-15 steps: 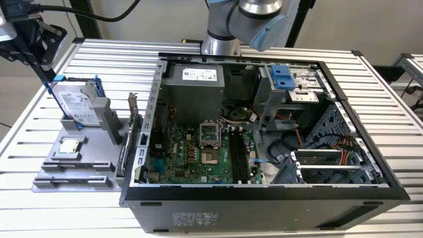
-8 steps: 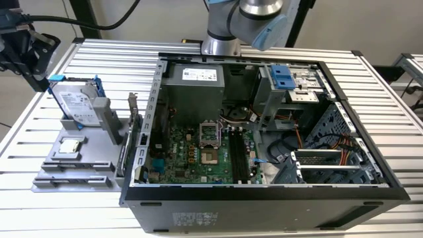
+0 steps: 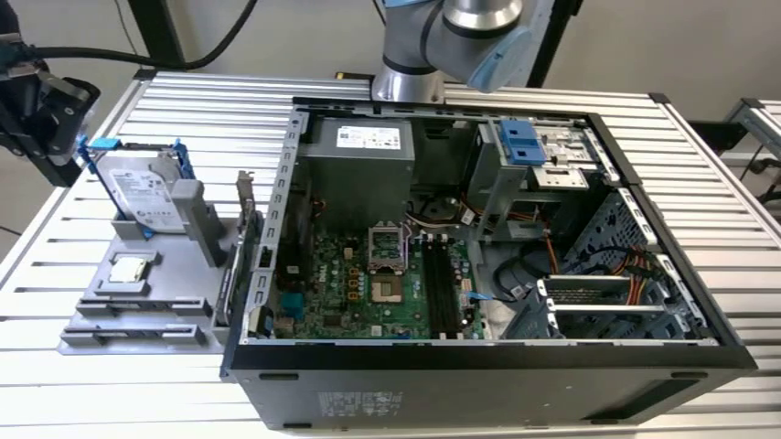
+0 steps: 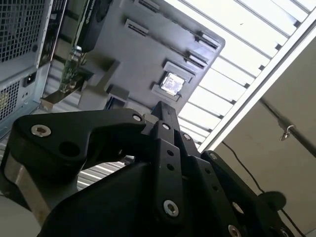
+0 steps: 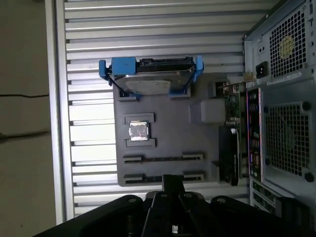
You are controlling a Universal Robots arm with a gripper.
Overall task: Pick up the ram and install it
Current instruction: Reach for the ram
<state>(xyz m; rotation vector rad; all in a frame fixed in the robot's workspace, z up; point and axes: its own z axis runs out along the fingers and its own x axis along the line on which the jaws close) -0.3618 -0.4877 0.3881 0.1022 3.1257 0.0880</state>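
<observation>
Closest to the wrist cameras are the black links of my pincer, and in both wrist views they run together to one narrow tip, so I judge it pressed together with nothing between the pads. It hangs above the gray holder and does not touch it. This holder lies on the slatted tabletop, just beside the open computer case, on the exterior view's left. As far as I can tell, the ram is the thin dark stick that sits on its edge in one of the two slot rows of the holder, the row which is nearer to the processor chip. In the first wrist view the tip of the pincer is over the other row, near to the ram but apart from it. At the far end of the holder stands the hard drive in its blue frame, tilted against a support. A green expansion card stands between the holder and the wall of the case. Inside the case I see the motherboard with long black memory slots beside the processor socket.
</observation>
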